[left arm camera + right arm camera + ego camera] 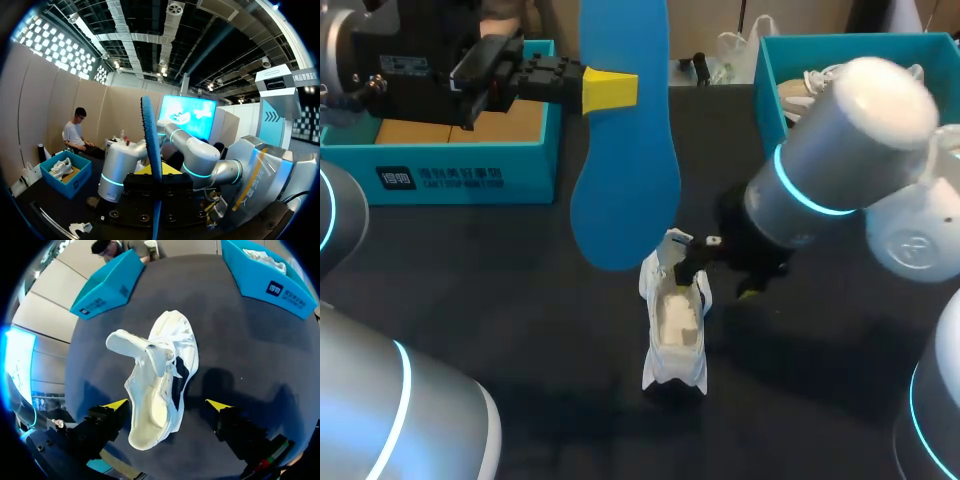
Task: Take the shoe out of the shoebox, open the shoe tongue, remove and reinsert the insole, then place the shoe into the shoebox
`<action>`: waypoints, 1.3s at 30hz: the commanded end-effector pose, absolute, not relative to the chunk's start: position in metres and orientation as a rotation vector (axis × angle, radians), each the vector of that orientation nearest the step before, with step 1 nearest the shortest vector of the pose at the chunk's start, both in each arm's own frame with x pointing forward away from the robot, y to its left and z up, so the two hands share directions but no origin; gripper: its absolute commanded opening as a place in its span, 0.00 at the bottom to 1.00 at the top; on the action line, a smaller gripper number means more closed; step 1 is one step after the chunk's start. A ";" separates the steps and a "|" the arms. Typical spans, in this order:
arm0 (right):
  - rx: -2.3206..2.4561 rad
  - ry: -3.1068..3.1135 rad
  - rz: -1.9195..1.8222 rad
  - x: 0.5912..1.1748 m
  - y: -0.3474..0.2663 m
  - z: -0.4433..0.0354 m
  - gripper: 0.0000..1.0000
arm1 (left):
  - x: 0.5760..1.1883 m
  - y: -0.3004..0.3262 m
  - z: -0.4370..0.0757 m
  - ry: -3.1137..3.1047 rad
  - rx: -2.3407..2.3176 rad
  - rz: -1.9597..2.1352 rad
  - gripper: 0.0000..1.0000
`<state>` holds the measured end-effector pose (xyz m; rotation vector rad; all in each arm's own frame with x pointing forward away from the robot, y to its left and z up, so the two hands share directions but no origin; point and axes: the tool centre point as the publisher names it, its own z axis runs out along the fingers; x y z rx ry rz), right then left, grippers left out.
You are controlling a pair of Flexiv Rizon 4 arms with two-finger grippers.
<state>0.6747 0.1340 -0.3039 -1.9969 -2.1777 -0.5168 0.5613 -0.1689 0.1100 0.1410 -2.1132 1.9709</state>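
Left fingers (pixel 610 90) clamp a smooth blue foam insole (pixel 625 150) aloft while right fingers (pixel 116 405) stand apart, flanking the white shoe (pixel 160 385), tongue raised, on the dark surface (pixel 250 350).

Head view: fixed above and behind, looking down on the table (pixel 470 300). Left wrist view: raised, facing level, insole (pixel 151 140) edge-on close ahead. Right wrist view: close above the shoe (pixel 152 405), facing down; head view shares it.

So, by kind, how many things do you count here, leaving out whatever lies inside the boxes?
Teal rectangular shoeboxes: 2
White fabric shoe: 1
Flat blue insole: 1
Total: 4
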 end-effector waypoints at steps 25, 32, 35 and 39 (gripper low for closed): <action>-1.734 -1.762 -1.273 0.688 0.086 -0.234 1.00 | 0.563 -0.170 0.110 -2.115 0.139 1.967 0.00; -1.628 -1.786 -1.257 0.695 0.088 -0.224 1.00 | 0.563 -0.170 0.110 -2.115 0.139 1.967 0.00; -1.594 -1.775 -1.231 0.697 0.090 -0.220 1.00 | 0.563 -0.170 0.110 -2.115 0.139 1.967 0.00; -1.558 -1.762 -1.191 0.699 0.091 -0.216 1.00 | 0.563 -0.170 0.110 -2.115 0.139 1.967 0.00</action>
